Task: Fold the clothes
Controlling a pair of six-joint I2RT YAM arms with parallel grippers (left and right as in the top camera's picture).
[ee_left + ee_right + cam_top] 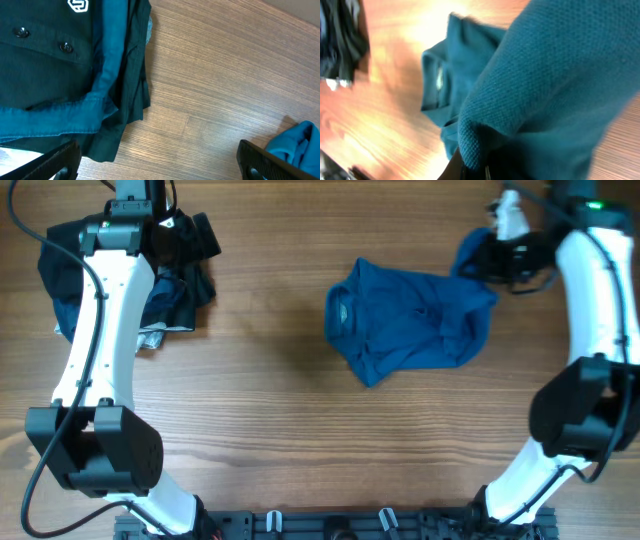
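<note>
The blue polo shirt (410,320) lies crumpled on the wooden table, collar toward the left. At the far right, my right gripper (492,258) is shut on a bunched part of the shirt and holds it lifted off the table. Blue knit fabric (545,90) fills the right wrist view, pinched at the bottom; the collar (439,80) shows beyond it. My left gripper (160,162) stands wide open above the right edge of the pile at far left, with nothing between its fingers (260,160). A corner of the shirt (297,145) shows at the left wrist view's lower right.
A pile of dark clothes (170,280) lies at the far left: a black garment with white logo (50,45) and dark teal pieces (120,75). The left arm (100,340) reaches over it. Bare wood (270,430) stretches along the table's front.
</note>
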